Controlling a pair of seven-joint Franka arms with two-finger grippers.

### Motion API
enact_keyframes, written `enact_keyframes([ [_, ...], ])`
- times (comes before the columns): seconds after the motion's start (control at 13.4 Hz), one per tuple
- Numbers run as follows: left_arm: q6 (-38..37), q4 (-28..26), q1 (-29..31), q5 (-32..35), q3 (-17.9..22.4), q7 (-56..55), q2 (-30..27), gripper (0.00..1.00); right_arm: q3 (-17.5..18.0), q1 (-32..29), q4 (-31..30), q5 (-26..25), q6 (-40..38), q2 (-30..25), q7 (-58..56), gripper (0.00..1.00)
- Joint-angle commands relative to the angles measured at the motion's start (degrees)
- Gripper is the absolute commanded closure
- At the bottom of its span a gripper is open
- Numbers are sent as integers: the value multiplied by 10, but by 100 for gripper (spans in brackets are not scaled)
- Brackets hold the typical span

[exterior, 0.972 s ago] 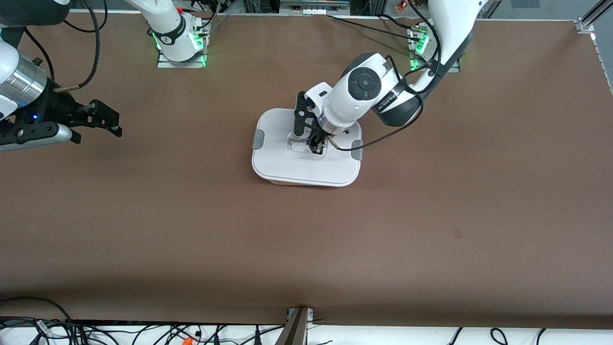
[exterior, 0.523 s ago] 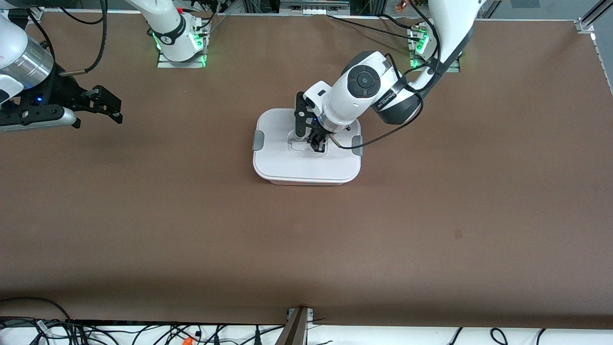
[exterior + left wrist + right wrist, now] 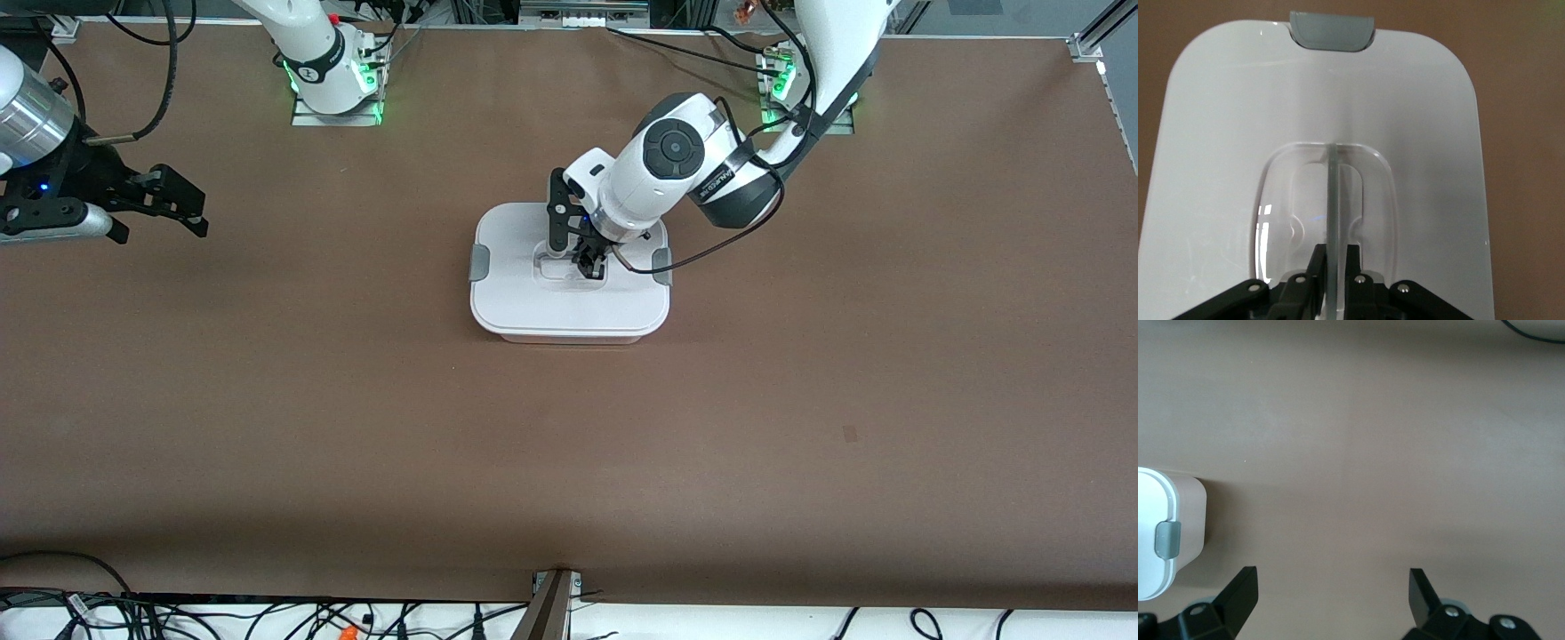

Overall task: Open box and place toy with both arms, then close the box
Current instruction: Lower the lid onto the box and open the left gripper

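Currently the box (image 3: pixel 569 298) sits at upper centre of the front view, lid (image 3: pixel 569 307) fully seated. The left tool (image 3: pixel 588 267) is lowered into the lid's recessed handle well. The left wrist view shows its fingers (image 3: pixel 1317 263) loosely astride the thin upright handle rib (image 3: pixel 1332 200), one each side of it. The right tool (image 3: pixel 178 209) hangs over bare tabletop (image 3: pixel 569 462) at the upper left of the frame, toward the right arm's end, fingers (image 3: pixel 1238 597) spread wide; that arm waits. The toy is not visible in any view; whether it is inside the box cannot be told.

Step in hand, as judged: seating or releasing the lid by its handle.
- Keep any pinch centred on the rib; an off-centre grip would likely tilt the lid.
- Move the lid straight along the vertical, so that the rim meets the tub evenly on all sides.
- Check both grey clips (image 3: pixel 479 263) (image 3: pixel 661 263) at the lid's short ends; from above they appear level with the rim.

Materials: the lid is smooth, glossy white plastic with rounded corners, and probably slippery. The handle well is a shallow oval recess with a translucent sheen. The tub wall (image 3: pixel 1188 520) is pale pink and matte. The tabletop is flat, brown and uniform.
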Motion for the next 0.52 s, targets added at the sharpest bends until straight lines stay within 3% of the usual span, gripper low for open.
enact_keyframes([
  [0.0, -7, -23, 14, 16, -3, -14, -37, 0, 4, -6, 16, -4, -5, 10, -1, 0],
  [0.15, -31, -16, 28, 8, -2, -19, -65, 0, 4, -6, 16, -2, -14, 10, -2, 0],
  [0.45, -265, 89, 47, 9, 17, -133, -128, 0, 7, -6, 36, -2, -74, 11, -10, 0],
])
